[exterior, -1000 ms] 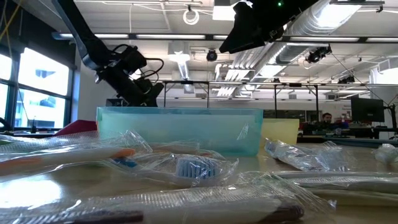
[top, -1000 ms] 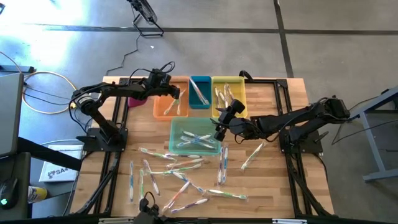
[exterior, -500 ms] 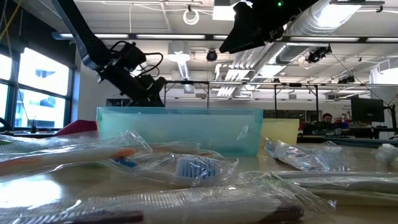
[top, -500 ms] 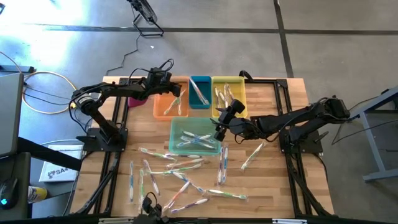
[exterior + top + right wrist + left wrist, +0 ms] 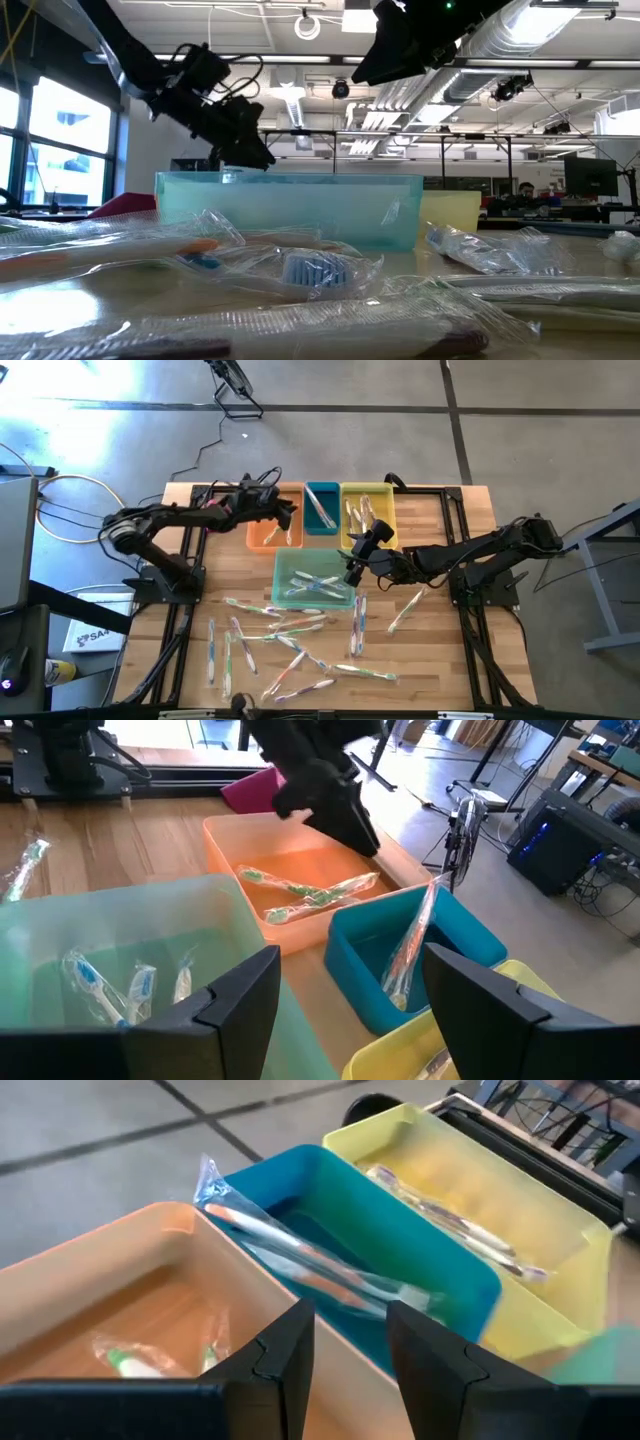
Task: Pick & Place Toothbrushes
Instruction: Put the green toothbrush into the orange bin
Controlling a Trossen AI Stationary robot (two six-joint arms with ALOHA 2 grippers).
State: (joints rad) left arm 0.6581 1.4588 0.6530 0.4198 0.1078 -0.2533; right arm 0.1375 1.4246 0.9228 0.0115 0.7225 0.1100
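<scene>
Many wrapped toothbrushes [image 5: 290, 640] lie loose on the near half of the wooden table. More lie in the orange bin [image 5: 270, 528], and there the green-accented ones [image 5: 310, 892] show. One wrapped toothbrush [image 5: 300, 1265] leans on the wall of the blue bin [image 5: 321, 508]. Others lie in the yellow bin [image 5: 368, 512] and the pale aqua bin [image 5: 313, 580]. My left gripper [image 5: 292, 510] hovers open and empty above the orange bin's right part [image 5: 350, 1355]. My right gripper [image 5: 351, 570] hangs part open and empty over the aqua bin's right edge [image 5: 355, 1010].
A pink bin [image 5: 215, 517] sits under my left arm at the far left. The three coloured bins stand in a row along the far edge, with the aqua bin in front of them. Black frame rails [image 5: 465, 630] run along both table sides.
My left gripper has risen above the orange bin and shifted a little toward the blue bin, its nose tipping up. Its fingers keep the same gap. My right gripper has kept still.
</scene>
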